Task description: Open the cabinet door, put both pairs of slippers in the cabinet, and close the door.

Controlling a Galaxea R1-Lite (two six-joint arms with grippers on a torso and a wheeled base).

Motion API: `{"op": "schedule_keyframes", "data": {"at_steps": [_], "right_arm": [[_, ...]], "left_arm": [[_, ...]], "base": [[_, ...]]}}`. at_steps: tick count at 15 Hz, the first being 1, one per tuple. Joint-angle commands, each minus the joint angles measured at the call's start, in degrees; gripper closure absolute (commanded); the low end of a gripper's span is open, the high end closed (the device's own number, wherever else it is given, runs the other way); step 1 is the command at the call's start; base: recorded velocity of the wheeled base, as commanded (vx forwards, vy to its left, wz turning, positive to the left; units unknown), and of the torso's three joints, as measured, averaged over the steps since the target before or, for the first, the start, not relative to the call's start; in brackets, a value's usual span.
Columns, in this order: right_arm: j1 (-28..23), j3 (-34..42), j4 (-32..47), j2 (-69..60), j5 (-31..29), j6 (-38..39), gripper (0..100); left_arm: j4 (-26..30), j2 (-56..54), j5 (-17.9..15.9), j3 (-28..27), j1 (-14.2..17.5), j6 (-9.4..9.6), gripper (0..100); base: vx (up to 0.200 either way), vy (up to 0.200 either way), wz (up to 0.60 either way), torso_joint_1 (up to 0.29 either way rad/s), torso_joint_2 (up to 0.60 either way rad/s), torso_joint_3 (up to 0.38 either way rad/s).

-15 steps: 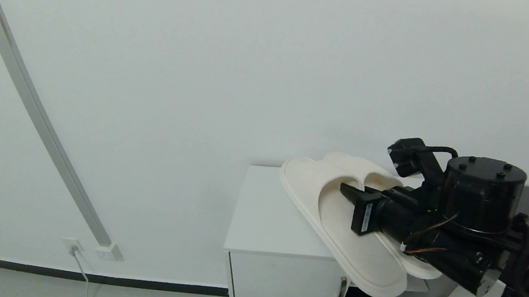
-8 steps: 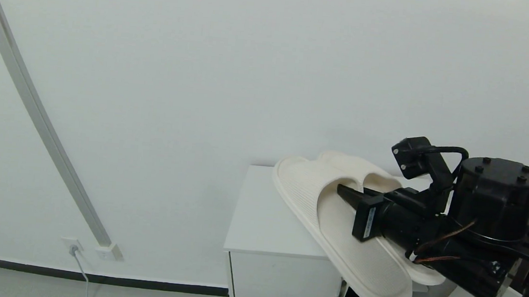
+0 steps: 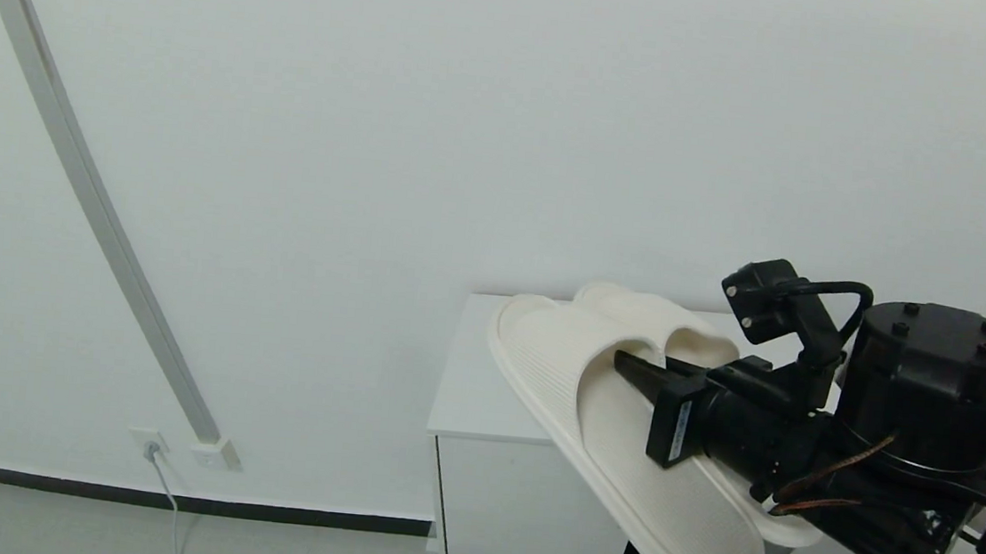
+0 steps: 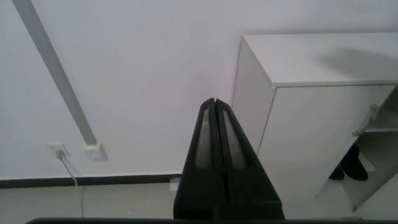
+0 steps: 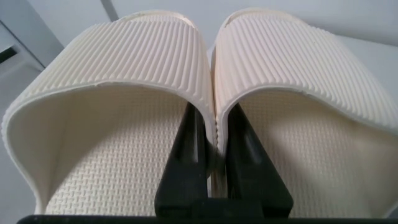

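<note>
Two slippers (image 3: 552, 367) in right tool (image 3: 625, 364), over cabinet (image 3: 474, 396) edge

Two cream slippers (image 3: 555, 381), one white cabinet (image 3: 526, 512), one wall socket (image 3: 147, 440).

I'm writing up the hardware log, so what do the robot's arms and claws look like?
The right arm is black, with a fat cylindrical joint housing studded with screws on top, a small black camera on a bracket with a looping black cable, thin copper-coloured wires and a pale label on its collar. The right claw and left claw have black, tapering wedge-shaped fingers.
</note>
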Motion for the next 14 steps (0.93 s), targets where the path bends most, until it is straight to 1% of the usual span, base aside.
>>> {"op": "schedule_keyframes", "data": {"at_steps": [1, 3, 14], "right_arm": [[0.33, 0.21, 0.02, -0.14, -0.06, -0.03, 100], [0.33, 0.21, 0.02, -0.05, -0.06, -0.03, 100], [1.21, 1.53, -0.07, -0.22, -0.15, -0.47, 100]], "left_arm": [[0.00, 0.05, -0.02, 0.00, 0.01, 0.00, 100], [0.00, 0.05, 0.07, 0.00, 0.01, 0.00, 100], [0.00, 0.05, 0.07, 0.00, 0.01, 0.00, 100]], "base": [[-0.200, 0.000, 0.00, -0.012, -0.01, 0.007], [-0.200, 0.000, 0.00, 0.000, 0.00, 0.005], [0.000, 0.000, 0.00, 0.000, 0.00, 0.000]]}}
